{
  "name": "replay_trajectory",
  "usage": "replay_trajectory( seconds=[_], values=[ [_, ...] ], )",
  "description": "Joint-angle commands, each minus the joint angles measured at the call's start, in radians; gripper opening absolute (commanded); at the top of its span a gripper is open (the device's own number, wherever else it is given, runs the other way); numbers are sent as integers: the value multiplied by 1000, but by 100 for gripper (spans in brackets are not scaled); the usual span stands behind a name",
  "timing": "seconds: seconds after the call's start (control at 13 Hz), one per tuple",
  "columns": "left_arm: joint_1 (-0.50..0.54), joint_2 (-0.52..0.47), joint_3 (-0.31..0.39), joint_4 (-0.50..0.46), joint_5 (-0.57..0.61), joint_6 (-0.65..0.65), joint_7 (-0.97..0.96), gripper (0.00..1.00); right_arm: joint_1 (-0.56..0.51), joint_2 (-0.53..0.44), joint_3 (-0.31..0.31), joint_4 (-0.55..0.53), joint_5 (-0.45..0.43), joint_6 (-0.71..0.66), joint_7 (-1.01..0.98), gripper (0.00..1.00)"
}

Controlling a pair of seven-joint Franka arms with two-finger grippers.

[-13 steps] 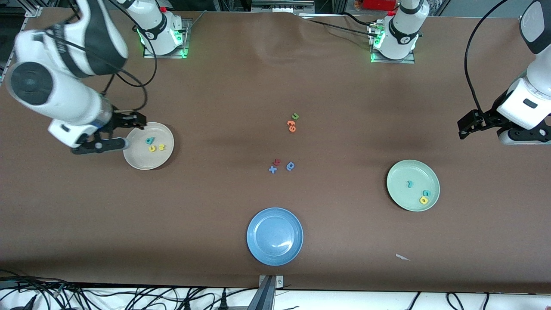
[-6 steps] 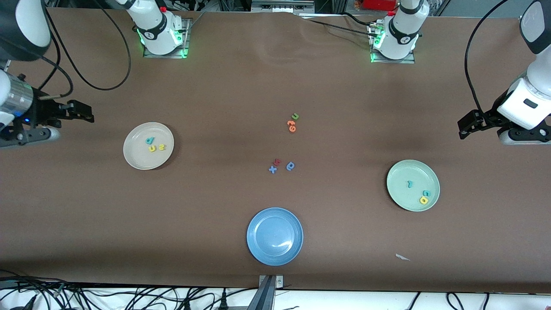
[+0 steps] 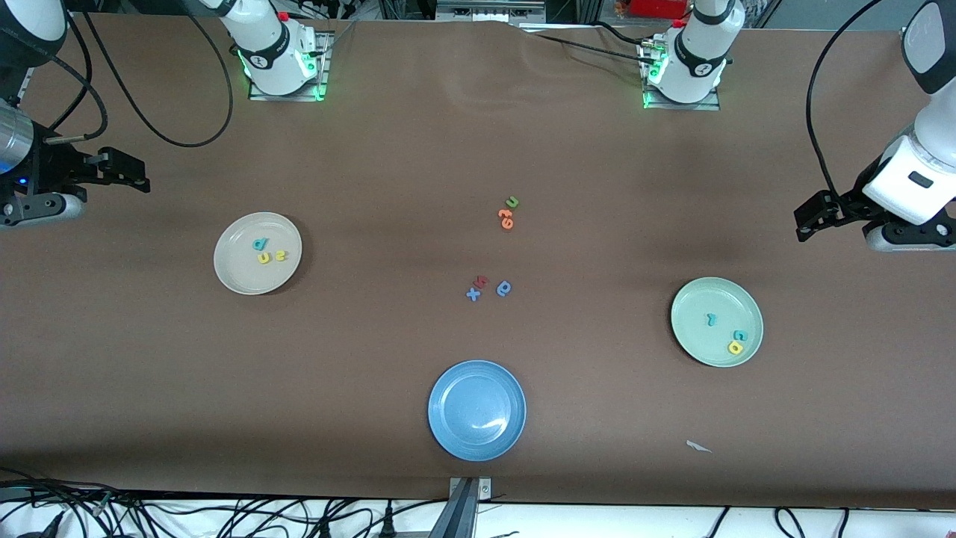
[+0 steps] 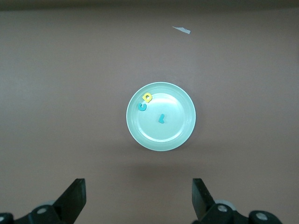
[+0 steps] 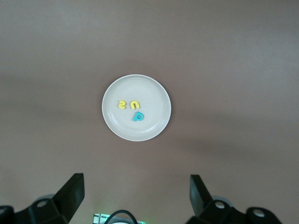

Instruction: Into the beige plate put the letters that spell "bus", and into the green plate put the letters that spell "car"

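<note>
The teal b (image 3: 260, 243), yellow u (image 3: 264, 258) and yellow s (image 3: 280, 255) lie in the beige plate (image 3: 233, 274). The teal c (image 3: 739, 335), teal r (image 3: 711, 320) and yellow a (image 3: 736, 347) lie in the green plate (image 3: 691, 336). Both plates sit well below and away from the empty, spread-apart right end effector (image 5: 135, 198) and left end effector (image 4: 138, 198).

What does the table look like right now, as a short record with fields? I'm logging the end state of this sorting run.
beige plate: holds teal b, yellow u, yellow s
green plate: holds teal r, teal c, yellow a
blue plate: no letters in it
loose letters: green u and orange letters mid-table; blue x, red letter, blue round letter nearer the camera
left tool: open, raised at its end of the table
right tool: open, raised at its end
</note>
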Motion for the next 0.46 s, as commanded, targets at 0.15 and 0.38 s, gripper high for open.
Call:
replay_trajectory(
  seconds=[0.15,0.38],
  values=[
    [9,-4,-2,5,-31,-11,-2,100,11,-1,-16,5,-16,-11,-13,100],
    [9,-4,-2,5,-31,-19,-2,100,11,1,-16,5,-24,-9,-8,100]
  ],
)
